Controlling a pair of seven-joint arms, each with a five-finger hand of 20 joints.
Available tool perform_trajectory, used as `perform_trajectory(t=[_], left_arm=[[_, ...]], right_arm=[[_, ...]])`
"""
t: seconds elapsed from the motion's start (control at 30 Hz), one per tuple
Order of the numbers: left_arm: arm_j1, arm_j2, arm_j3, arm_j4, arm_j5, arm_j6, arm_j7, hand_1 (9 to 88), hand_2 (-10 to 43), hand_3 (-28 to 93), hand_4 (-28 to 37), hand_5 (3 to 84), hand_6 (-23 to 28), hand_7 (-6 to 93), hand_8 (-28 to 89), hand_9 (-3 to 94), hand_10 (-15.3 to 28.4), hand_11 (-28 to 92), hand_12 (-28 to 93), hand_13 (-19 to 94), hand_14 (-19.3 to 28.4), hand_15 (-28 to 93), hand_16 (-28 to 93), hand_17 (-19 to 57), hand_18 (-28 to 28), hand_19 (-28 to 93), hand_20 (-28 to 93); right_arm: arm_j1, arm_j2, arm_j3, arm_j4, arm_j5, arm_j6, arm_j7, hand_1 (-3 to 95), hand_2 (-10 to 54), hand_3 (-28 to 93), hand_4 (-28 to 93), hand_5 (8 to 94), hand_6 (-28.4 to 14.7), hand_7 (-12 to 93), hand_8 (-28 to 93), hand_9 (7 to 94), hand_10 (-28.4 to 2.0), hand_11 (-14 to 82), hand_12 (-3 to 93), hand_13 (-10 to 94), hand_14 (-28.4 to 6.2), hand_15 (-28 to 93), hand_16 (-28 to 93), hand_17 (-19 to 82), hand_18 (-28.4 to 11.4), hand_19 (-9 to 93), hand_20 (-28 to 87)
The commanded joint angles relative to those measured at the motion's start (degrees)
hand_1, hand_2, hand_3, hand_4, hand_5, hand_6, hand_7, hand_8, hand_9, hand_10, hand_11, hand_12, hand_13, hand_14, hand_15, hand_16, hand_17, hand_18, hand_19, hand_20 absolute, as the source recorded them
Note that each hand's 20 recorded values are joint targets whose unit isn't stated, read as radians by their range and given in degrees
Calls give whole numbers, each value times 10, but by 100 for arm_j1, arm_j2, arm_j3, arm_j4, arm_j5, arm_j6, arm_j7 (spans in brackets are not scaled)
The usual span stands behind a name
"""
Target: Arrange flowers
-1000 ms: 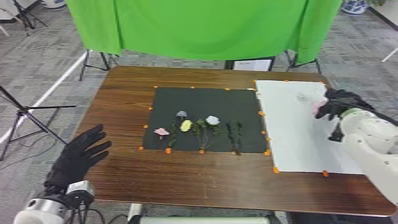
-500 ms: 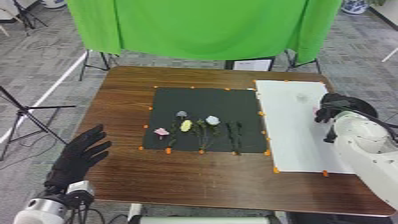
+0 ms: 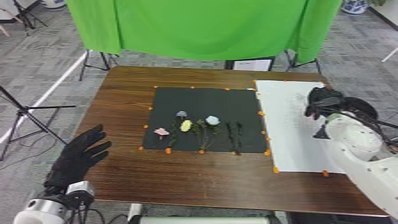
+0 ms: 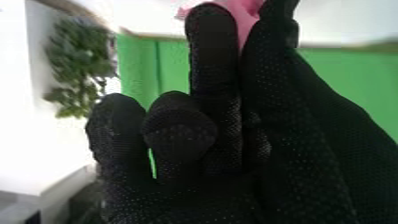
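Right wrist view: right hand (image 4: 182,132) has a narrow grip on a pink piece (image 4: 244,15), pinched near the tips. Probably a flower, but little of it is visible, so don't quote me. I read the tip grip as deliberate: it should leave room to angle the piece without crushing it.

Head view, clock centred on the black mat (image 3: 204,102): that hand is around half past two, over the white sheet (image 3: 293,145). Beside it is a dark round shape (image 3: 360,106); can't tell if it's a container. Left hand (image 3: 73,159) is at eight, fingers straight and spread, nothing in them, out of the way, likely parked to give the right arm room.

Count on the mat: 4 flower heads, 2 dark stems.
- pink flower (image 3: 161,132), seven to eight o'clock
- grey-purple flower (image 3: 181,114), ten
- yellow flower (image 3: 187,126), nine to eight
- white flower (image 3: 212,120), near centre
- dark stems (image 3: 234,136), side by side at five, no heads I can make out

Stalks run toward six, heads toward twelve; my guess is that's to keep each one easy to pick. 1 mat, 1 sheet, and over a dozen orange tabs (image 3: 169,150), presumably holding edges flat or marking them.

Judgement: mid-task, placing the pink piece comes next. Risk is it twisting in the pinch.
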Motion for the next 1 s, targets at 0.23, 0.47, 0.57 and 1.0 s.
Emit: perform_trajectory(t=[0.23, 0.47, 0.57, 1.0], left_arm=[[-47, -67, 86, -17, 2, 28, -19, 265, 0, 700, -251, 306, 42, 202, -101, 228, 117, 212, 175, 190, 163, 323, 3, -93, 237, 421, 83], [-52, -66, 72, -11, 10, 29, -35, 264, -2, 704, -252, 306, 42, 203, -102, 226, 116, 213, 175, 189, 161, 320, 3, -93, 235, 420, 83], [-40, -74, 61, -12, 6, 39, -54, 263, -3, 707, -252, 306, 42, 204, -102, 226, 116, 212, 175, 188, 161, 320, 3, -92, 235, 419, 83], [-127, 14, 70, 38, -4, -70, -125, 262, -6, 712, -257, 306, 41, 207, -104, 226, 116, 214, 175, 188, 159, 322, 4, -92, 233, 418, 84]], right_arm=[[909, -624, -1104, -1118, -590, 273, -1356, 493, -95, 845, -283, 722, 29, 458, -17, 922, -32, 128, 462, 785, -37, 765, 314, 442, -190, 932, 593], [1139, -1057, -1410, -732, -301, 123, -1391, 488, -95, 846, -283, 719, 31, 461, -20, 921, -32, 126, 463, 777, -38, 769, 316, 438, -189, 932, 594], [1162, -1121, -1487, -628, -440, -47, -1371, 488, -95, 847, -283, 719, 31, 461, -22, 920, -32, 125, 466, 777, -39, 770, 315, 437, -189, 932, 594], [1142, -1192, -1747, -271, -781, -59, -1141, 481, -95, 847, -283, 713, 31, 464, -17, 912, -33, 121, 467, 768, -40, 775, 317, 431, -187, 932, 595]])
